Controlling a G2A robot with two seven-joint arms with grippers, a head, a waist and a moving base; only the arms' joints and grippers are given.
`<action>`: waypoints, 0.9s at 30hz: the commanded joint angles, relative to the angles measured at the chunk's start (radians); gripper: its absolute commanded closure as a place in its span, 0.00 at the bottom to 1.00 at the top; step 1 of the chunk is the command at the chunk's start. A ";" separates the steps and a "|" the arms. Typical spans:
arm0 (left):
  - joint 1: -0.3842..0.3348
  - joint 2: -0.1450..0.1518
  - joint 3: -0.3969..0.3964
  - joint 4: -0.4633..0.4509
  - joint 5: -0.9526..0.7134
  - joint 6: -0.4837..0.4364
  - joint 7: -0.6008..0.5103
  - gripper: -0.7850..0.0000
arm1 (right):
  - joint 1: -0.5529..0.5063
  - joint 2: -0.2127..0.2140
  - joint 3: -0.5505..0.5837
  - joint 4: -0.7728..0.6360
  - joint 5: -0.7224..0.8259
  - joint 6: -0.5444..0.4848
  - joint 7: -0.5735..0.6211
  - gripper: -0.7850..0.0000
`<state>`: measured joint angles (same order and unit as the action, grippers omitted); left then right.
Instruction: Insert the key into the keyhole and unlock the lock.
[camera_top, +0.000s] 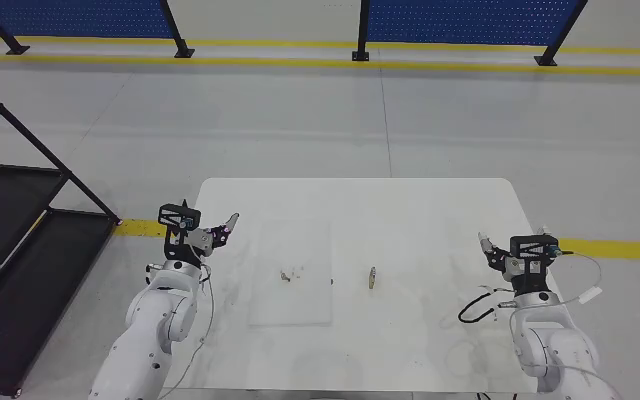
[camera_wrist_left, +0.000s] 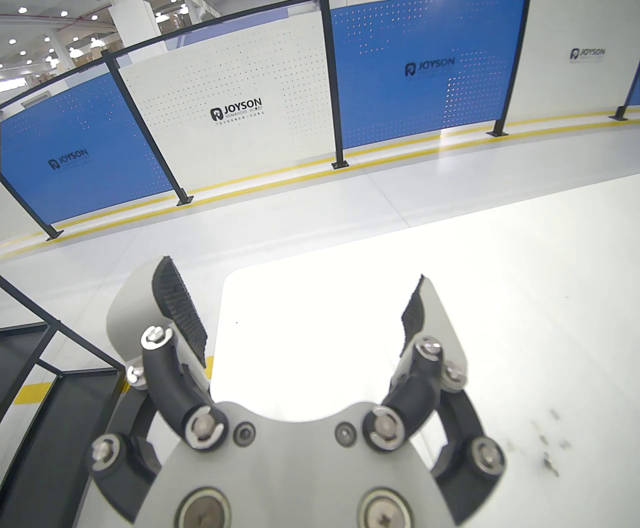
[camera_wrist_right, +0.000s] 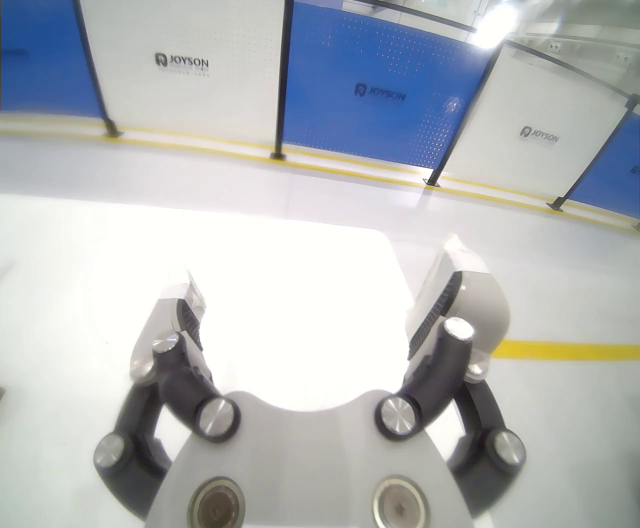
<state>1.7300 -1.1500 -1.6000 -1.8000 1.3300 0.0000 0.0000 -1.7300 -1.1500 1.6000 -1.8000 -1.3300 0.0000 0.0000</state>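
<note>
you have both end effectors released, gripping nothing. the left end effector hovers at the desk's left edge, the right end effector near its right edge. the key lies on a clear mat mid-desk; the lock sits near it, toward the right edge.

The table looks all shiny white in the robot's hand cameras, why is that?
Right wrist view: light glares off the table beyond the right gripper, washing it white; left wrist view: the same glare past the left gripper; top view: the table looks evenly lit; both wrist views make the fence look curved.
</note>
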 joint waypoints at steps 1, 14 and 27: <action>0.000 0.000 0.000 0.000 0.000 0.000 0.000 0.00 | 0.000 0.000 0.000 0.000 0.000 0.000 0.000 0.00; -0.059 0.000 0.001 -0.094 -0.140 -0.071 -0.281 0.00 | 0.000 0.000 0.000 0.000 0.000 0.000 0.000 0.00; -0.178 -0.011 0.130 -0.281 -0.280 0.095 -0.845 0.00 | 0.000 0.000 0.000 0.000 0.000 0.000 0.000 0.00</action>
<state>1.5562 -1.1593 -1.4886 -2.0662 1.0329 0.0633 -0.8132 -1.7300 -1.1500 1.6000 -1.8000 -1.3300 0.0000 0.0000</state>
